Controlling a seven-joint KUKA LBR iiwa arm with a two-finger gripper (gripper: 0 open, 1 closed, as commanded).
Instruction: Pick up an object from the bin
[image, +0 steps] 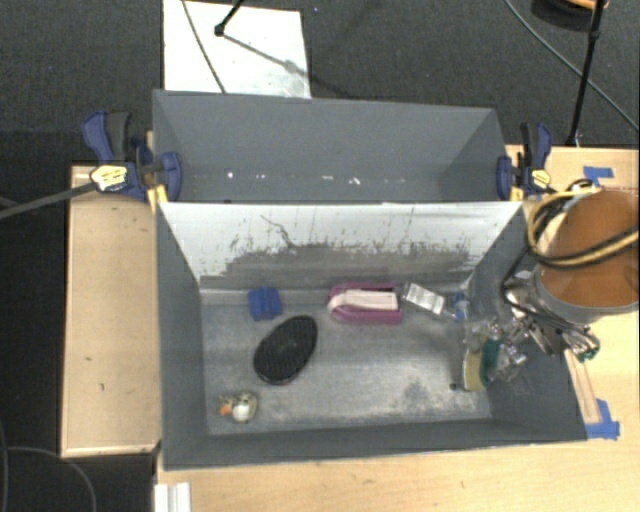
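Fingers (497, 340) hang low by the right wall of the grey metal bin (300, 140), a small green-and-yellow object (472, 370) just left of them; their opening I cannot tell.

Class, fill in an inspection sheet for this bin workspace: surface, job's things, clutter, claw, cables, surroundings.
Surface: grey metal bin, its bottom scuffed and largely bare.
Job's things: black oval brush, blue block, purple-and-white item, silvery wrapper and small round trinket, the wrapper against the purple-and-white item, the others lying apart.
Clutter: nothing seen.
Grippers: claw low at the bin's right side, by a green-and-yellow thing; whether held, unclear.
Cables: yellow-and-black cables loop over the arm's orange cover.
Surroundings: dark floor.
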